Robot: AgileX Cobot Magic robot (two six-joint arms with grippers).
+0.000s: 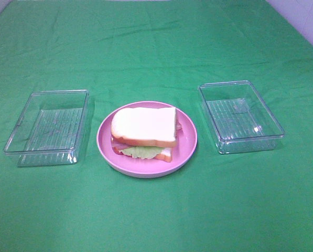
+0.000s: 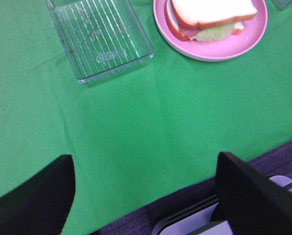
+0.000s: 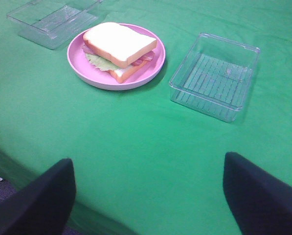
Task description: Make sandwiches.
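One stacked sandwich (image 1: pixel 144 134) lies on a round pink plate (image 1: pixel 189 137) in the middle of the green cloth: white bread with orange-brown crust on top and bottom, ruffled lettuce and pink bacon between. It shows too in the left wrist view as sandwich (image 2: pixel 212 17) and in the right wrist view as sandwich (image 3: pixel 119 49). Neither arm appears in the high view. My left gripper (image 2: pixel 146 193) is open, far back near the table's front edge, nothing between its dark fingers. My right gripper (image 3: pixel 148 193) is open too, well short of the plate.
An empty clear plastic box (image 1: pixel 49 127) stands left of the plate, and another clear box (image 1: pixel 240 116) stands right of it. The green cloth covers the table; its front edge (image 2: pixel 194 183) drops off just under the left gripper.
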